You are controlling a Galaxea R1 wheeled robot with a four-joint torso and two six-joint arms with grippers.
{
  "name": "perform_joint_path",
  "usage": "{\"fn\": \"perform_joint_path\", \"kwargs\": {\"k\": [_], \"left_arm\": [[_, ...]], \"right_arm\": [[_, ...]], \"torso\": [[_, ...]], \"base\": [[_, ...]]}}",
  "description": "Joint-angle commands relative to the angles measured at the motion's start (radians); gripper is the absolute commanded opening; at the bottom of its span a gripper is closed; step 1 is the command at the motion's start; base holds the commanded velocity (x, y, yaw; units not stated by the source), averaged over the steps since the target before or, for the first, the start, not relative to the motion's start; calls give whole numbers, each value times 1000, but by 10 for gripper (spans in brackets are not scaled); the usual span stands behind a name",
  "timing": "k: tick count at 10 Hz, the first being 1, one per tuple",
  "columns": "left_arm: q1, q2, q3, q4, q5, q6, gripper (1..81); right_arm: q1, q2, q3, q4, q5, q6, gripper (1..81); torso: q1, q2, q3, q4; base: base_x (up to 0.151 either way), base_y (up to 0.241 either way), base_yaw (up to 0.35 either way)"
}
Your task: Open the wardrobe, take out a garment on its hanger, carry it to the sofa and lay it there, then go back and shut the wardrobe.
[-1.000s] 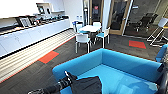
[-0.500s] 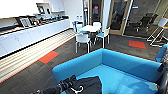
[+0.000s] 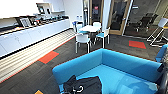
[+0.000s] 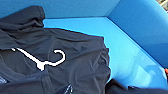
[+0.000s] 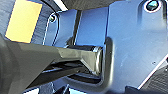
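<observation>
One black garment is seen lying crumpled on the near left end of the seat of the one blue sofa, touching the cushion and close to the left armrest. One white hanger is laid on top of the cloth, its hook curled upward and free of any grasp; the garment lies crumpled on the sofa seat. Whether the fingers of either gripper are released or clenched cannot be told. Beyond the sofa back, one white table is ringed by white chairs. Along the far left wall a long white counter is set, with small items on it too blurred to count. Two red floor patches are laid in the dark carpet, one left, one far right.
</observation>
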Motion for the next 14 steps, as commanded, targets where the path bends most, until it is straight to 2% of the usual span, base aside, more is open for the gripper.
{"fn": "perform_joint_path", "kwargs": {"k": [1, 3, 4, 5, 6, 8, 11, 12, 14], "left_arm": [[97, -130, 184, 352, -82, 6, 811], [232, -148, 176, 426, -83, 4, 811], [297, -149, 150, 434, -82, 3, 811], [355, -146, 115, 434, -84, -1, 811], [400, -137, 78, 429, -84, -2, 811], [473, -114, 26, 423, -82, -7, 811], [558, -46, -112, 415, -105, -20, 811], [582, -16, -184, 403, -113, -39, 811], [608, 75, -352, 400, -118, -40, 811]], "right_arm": [[8, -1, 7, -9, -48, -2, 811], [8, -2, 7, -4, -48, 0, 811], [9, -1, 7, -4, -48, 0, 811], [9, 1, 7, -4, -48, -2, 811], [12, 2, 7, -4, -48, 0, 811], [17, 2, 5, -1, -48, 3, 811], [17, 2, 2, -1, -49, 4, 811], [17, 2, 2, -3, -49, 3, 811], [20, 2, 1, -3, -49, 3, 811]], "torso": [[0, 0, 0, 0], [0, 0, 0, 0], [0, 0, 40, 0], [0, 0, 56, 0], [0, 0, 19, 0], [-2, -2, 42, 0], [-2, -2, 44, 0], [-2, -3, 44, -29], [-2, -3, 71, -48]], "base": [[0, 0, 0], [0, 0, 0], [0, 0, 0], [0, 0, 0], [0, 0, 0], [0, 0, 0], [0, 0, 0], [0, 0, 0], [0, 0, 0]]}}
